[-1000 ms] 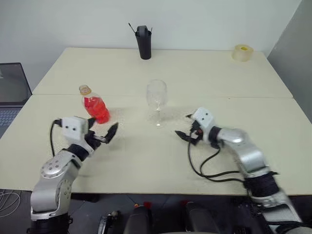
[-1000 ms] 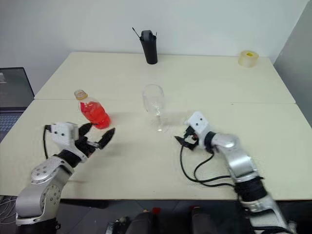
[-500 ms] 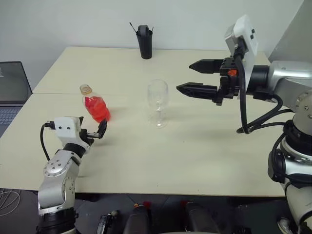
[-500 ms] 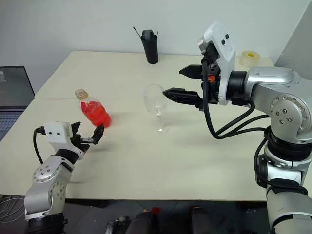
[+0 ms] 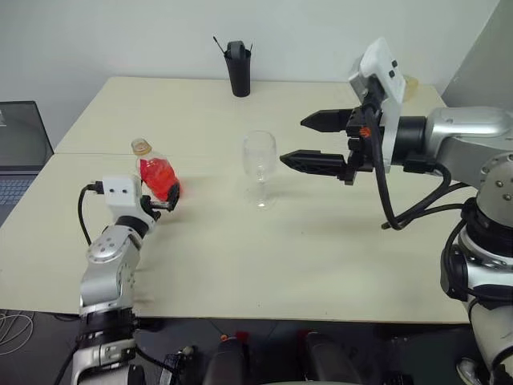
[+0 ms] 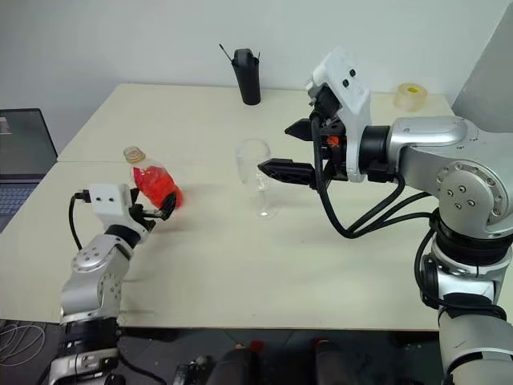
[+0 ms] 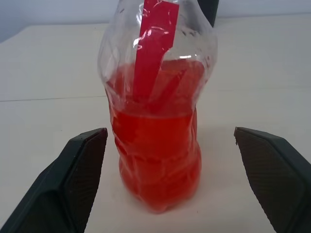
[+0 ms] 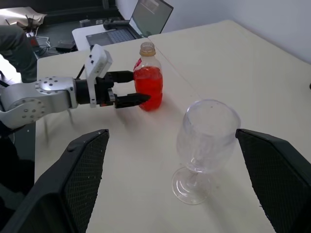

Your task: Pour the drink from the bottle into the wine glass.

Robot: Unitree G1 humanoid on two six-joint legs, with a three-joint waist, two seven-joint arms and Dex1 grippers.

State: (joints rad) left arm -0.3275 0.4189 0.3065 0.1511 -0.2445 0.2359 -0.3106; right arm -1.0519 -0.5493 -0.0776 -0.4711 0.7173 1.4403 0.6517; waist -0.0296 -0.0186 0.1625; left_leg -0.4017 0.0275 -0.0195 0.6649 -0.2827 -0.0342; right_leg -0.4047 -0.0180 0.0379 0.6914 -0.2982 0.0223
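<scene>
The left gripper reaches level across the table, fingers spread either side of the upright bottle without touching. The empty wine glass stands mid-table. The raised right gripper, fingers wide apart, hovers just beside its bowl.

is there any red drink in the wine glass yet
No, the wine glass stands clear and empty on the table, and the red drink is all in the bottle.

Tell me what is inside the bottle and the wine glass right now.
The bottle holds bright red drink up to roughly its shoulder, with clear space above. The wine glass looks empty.
</scene>
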